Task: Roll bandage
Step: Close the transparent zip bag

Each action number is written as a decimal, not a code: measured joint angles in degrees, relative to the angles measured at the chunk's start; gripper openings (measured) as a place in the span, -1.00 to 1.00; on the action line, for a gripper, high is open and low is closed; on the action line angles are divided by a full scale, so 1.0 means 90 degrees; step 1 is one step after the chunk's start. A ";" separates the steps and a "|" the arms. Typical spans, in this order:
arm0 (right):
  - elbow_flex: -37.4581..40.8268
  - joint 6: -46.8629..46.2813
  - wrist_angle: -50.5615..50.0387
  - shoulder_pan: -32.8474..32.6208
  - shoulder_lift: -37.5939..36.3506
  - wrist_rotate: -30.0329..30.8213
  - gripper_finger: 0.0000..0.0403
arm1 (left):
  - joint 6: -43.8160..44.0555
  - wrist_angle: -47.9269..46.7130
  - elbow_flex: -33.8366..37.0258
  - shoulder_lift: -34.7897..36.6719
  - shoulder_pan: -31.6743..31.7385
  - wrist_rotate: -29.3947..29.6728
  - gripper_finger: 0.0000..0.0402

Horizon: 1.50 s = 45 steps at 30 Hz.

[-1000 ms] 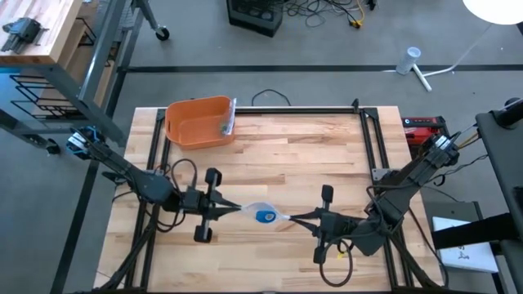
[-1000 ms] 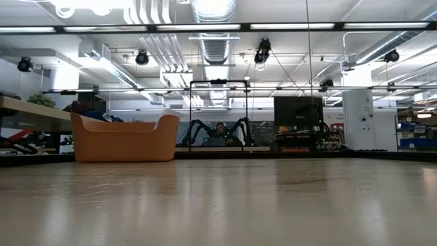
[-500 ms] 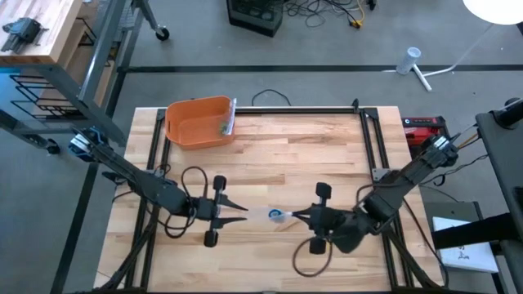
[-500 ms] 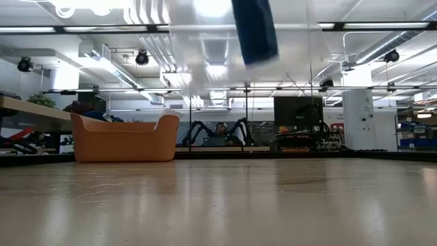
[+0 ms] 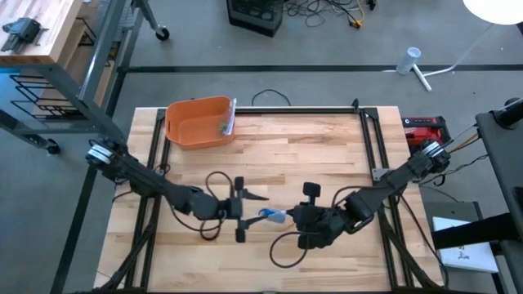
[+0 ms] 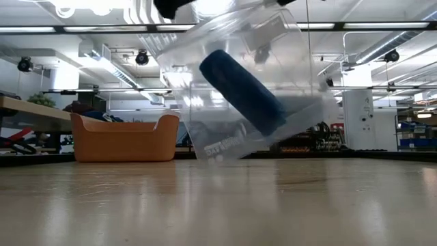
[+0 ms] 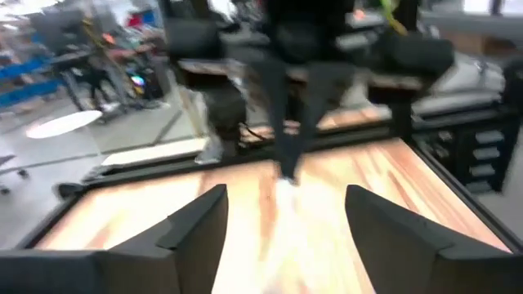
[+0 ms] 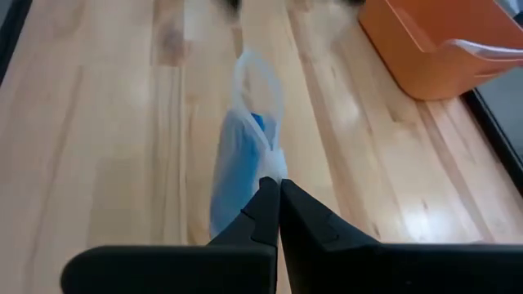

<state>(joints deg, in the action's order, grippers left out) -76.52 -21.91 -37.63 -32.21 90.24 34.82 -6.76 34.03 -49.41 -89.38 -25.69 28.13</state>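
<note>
A clear plastic bag [image 5: 270,215] with a dark blue bandage roll [image 6: 242,92] inside hangs over the table's near middle. My right gripper [image 5: 286,216] is shut on the bag and slants down toward the table's left. My left gripper [image 5: 260,207] stands open just left of the bag, pointing level toward the right, and holds nothing. In the left wrist view its two fingers [image 7: 196,224] stand apart with bare table between them. In the low view the bag [image 6: 239,89] tilts, with the roll lying slantwise in it. My right gripper pinches a bunched edge of the clear bag [image 8: 270,170] between its two fingertips, coming from the table's right and slanting down. The bag hangs beyond and below the fingers, tilted and slack, and looks clear of the table.
An orange bin [image 5: 198,122] stands at the far left of the wooden table [image 5: 327,155]; it also shows in the right wrist view [image 8: 441,49]. Black frame rails [image 5: 372,139] run along the table's sides. Bare wood lies between the bin and the grippers.
My left gripper has opened and let go of the bag, then moved right and down. My right gripper has tipped downward and sunk, keeping hold. The bag, first stretched between both grippers, now hangs from the right one alone and has dropped into the low view.
</note>
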 joint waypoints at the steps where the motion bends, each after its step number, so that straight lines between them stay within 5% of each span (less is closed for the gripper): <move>1: -0.0054 0.0000 -0.0090 0.0001 0.0000 -0.0027 -1.00 | 0.0000 -0.0161 -0.0162 -0.0129 0.0014 -0.0106 0.20; 7: -0.0217 0.0085 -0.0174 0.0001 0.0000 -0.0041 -1.00 | 0.0003 -0.1887 -0.1329 -0.0789 0.0036 -0.0179 0.23; 15: -0.0217 0.0117 -0.0171 -0.0002 -0.0002 -0.0063 -1.00 | 0.0209 -0.4005 -0.2725 -0.1224 0.0043 -0.0103 -0.05; 27: -0.0219 0.0151 -0.0118 -0.0016 -0.0002 -0.0336 -1.00 | 0.0245 -0.4508 -0.2742 -0.1232 0.0087 0.0483 -0.94; 36: -0.0376 0.0214 -0.0350 -0.0363 -0.0157 -0.0530 -0.83 | 0.0232 -0.4515 -0.2751 -0.1205 0.0077 0.0487 -0.98; 45: -0.0233 -0.0712 -0.0359 -0.0920 -0.0316 0.0955 -0.43 | 0.0194 -0.4458 -0.2751 -0.1087 -0.0009 0.0483 -0.99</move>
<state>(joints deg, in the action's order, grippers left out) -78.62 -28.32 -40.86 -40.49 87.39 43.42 -5.02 -6.10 -74.17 -99.16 -25.77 32.47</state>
